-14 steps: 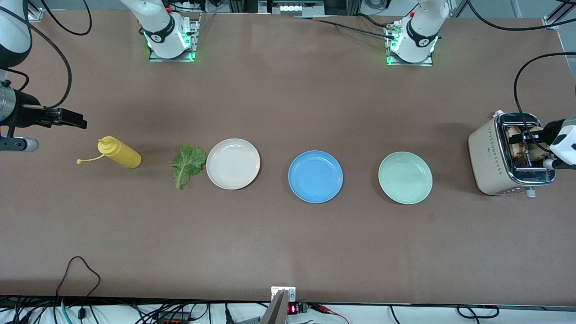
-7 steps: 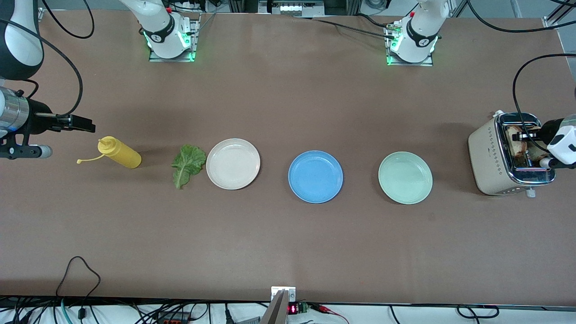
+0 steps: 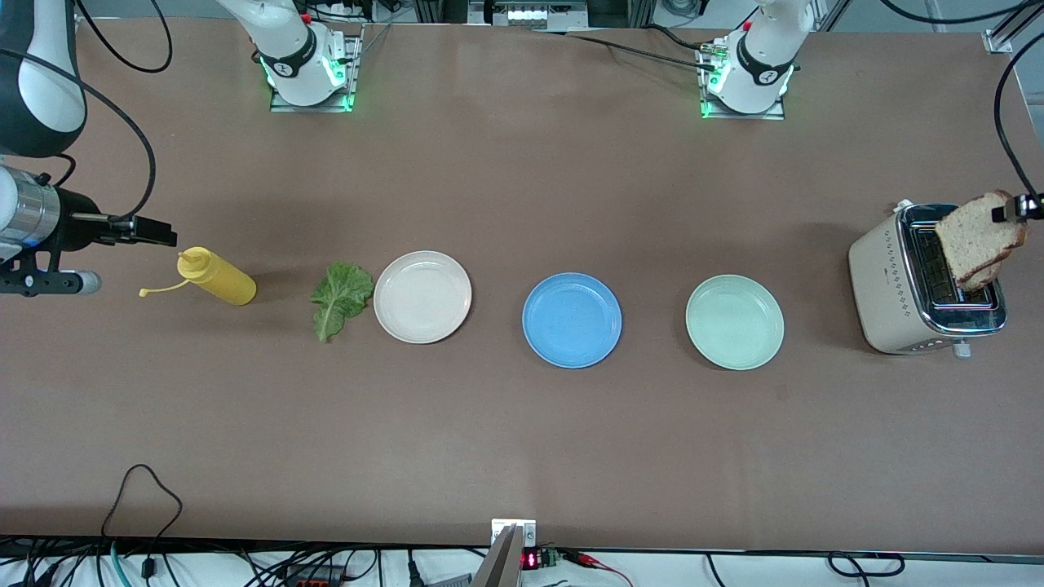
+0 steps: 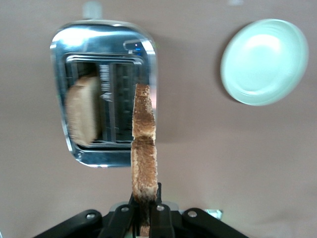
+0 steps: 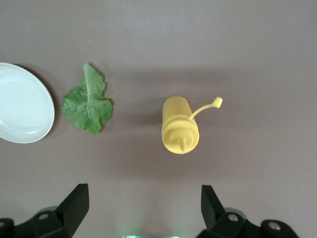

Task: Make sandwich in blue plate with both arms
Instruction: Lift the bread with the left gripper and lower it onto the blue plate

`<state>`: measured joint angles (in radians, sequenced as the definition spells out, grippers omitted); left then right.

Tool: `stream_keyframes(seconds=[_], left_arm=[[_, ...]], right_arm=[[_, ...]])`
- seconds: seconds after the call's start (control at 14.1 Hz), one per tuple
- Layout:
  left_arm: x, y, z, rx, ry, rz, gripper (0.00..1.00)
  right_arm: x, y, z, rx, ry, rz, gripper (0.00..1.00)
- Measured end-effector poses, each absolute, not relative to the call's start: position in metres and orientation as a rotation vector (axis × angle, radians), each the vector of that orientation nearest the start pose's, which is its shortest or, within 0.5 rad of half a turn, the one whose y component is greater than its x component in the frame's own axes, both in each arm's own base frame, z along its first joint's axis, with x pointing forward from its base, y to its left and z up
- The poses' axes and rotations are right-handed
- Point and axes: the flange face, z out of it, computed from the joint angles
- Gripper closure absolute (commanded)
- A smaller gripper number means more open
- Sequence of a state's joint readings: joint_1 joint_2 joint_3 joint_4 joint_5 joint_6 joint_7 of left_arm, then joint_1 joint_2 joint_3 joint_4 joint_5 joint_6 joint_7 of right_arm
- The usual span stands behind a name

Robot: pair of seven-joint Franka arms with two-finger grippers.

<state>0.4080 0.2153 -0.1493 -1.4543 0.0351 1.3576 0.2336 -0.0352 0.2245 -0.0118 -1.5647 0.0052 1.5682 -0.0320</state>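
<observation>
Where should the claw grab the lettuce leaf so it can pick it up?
Probably from straight above, pinching the lettuce across its pale middle rib near the narrow stem end. It lies flat on the table beside the cream plate, so no side offers an edge, and the rib looks like its stiffest part. The right claw is open nearby.

The left gripper (image 4: 145, 214) hangs in the air at the left arm's end of the bench, its black fingers (image 4: 159, 212) pinched close together on the upper edge of a bread slice (image 3: 976, 241) held upright on edge; in the front view only the tip of this gripper (image 3: 1018, 210) shows at the frame's margin. The right gripper (image 3: 155, 232) is raised at the right arm's end of the bench, pointing nearly straight down, its two fingers (image 5: 75, 204) spread wide apart with nothing between them.
</observation>
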Motion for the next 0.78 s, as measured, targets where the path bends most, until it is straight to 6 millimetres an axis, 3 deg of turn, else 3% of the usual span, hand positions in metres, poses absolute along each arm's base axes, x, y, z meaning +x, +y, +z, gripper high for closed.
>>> stream_keyframes(seconds=[0.14, 0.28, 0.5, 0.78], left_arm=[[0.574, 0.097, 0.554, -3.189, 0.144, 0.5, 1.0], [0.579, 0.024, 0.551, -3.21, 0.296, 0.536, 1.0], [0.583, -0.08, 0.531, -3.207, 0.468, 0.578, 1.0], [0.583, -0.222, 0.488, -3.247, 0.446, 0.534, 1.0]], right_arm=[[0.608, -0.028, 0.494, -3.112, 0.025, 0.337, 0.0], [0.608, -0.028, 0.496, -3.114, 0.025, 0.328, 0.0], [0.609, -0.028, 0.502, -3.116, 0.025, 0.311, 0.0], [0.609, -0.028, 0.504, -3.117, 0.024, 0.304, 0.0]])
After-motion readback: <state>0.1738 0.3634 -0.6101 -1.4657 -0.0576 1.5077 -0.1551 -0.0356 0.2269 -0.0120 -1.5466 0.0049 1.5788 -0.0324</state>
